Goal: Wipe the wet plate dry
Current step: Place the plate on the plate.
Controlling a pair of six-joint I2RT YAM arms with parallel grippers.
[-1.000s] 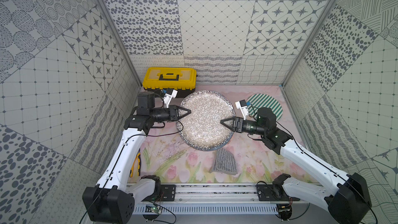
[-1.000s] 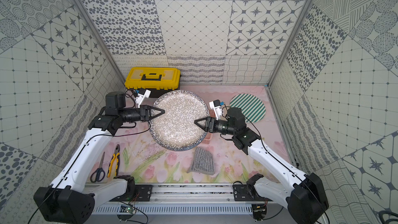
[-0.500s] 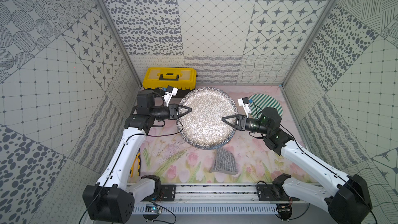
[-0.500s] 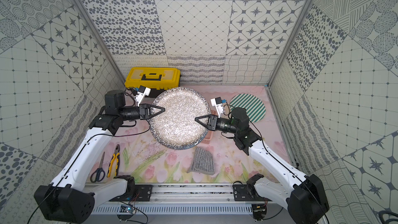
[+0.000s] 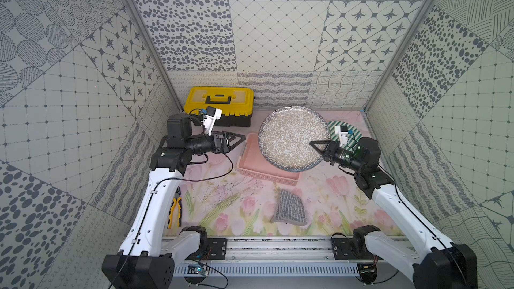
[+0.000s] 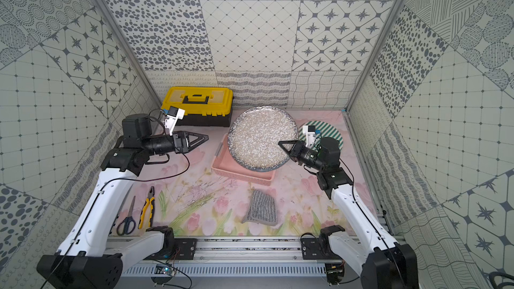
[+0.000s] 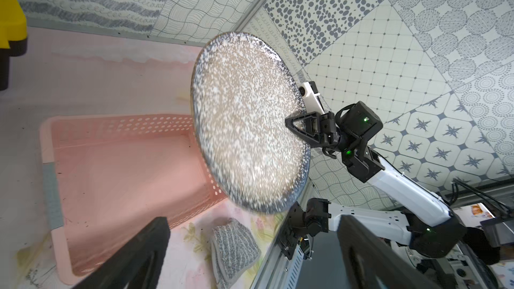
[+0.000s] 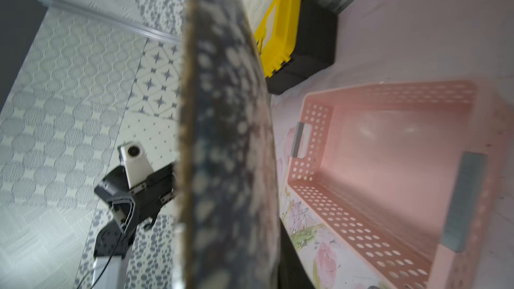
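Pinching the plate (image 5: pixel 289 138) at its rim, the right gripper (image 5: pixel 312 144) holds it tilted over the pink basket (image 5: pixel 251 153), while the left gripper (image 5: pixel 241 137) hangs spread wide beside that basket.

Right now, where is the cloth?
In both top views the cloth lies flat on the flowered mat, between the pink basket and the front rail, apart from both.
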